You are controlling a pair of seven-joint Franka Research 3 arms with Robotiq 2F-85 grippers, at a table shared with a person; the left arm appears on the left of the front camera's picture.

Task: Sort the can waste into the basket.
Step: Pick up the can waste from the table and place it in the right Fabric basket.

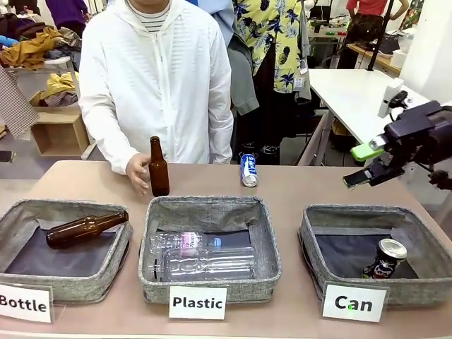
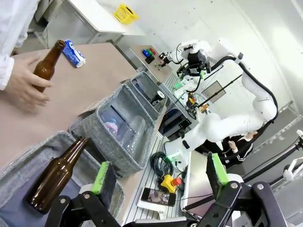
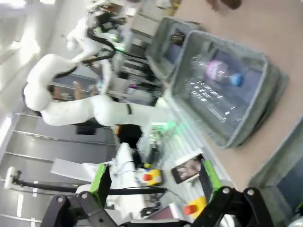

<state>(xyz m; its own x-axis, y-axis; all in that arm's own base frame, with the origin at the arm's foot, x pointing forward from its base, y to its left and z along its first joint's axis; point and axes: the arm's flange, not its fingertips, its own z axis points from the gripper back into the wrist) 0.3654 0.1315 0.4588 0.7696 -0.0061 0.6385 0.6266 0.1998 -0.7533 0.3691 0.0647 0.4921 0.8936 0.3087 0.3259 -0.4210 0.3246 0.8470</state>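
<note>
The black can [image 1: 385, 259] is in the basket [image 1: 311, 234]. The blue can [image 1: 248, 170] waits on the far table [image 1: 304, 189]. The left tool [image 2: 158, 172] and right tool [image 1: 361, 166] are spread apart, empty.

Jaws spread wide: left tool [image 2: 158, 169], right tool [image 1: 361, 164]

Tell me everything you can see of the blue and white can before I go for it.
The blue and white can is a small metal drink can with printed lettering too small to read. It lies on its side on the table near the far edge, one end facing the robot's side, apart from the standing brown bottle. Nothing touches it but the tabletop.
</note>
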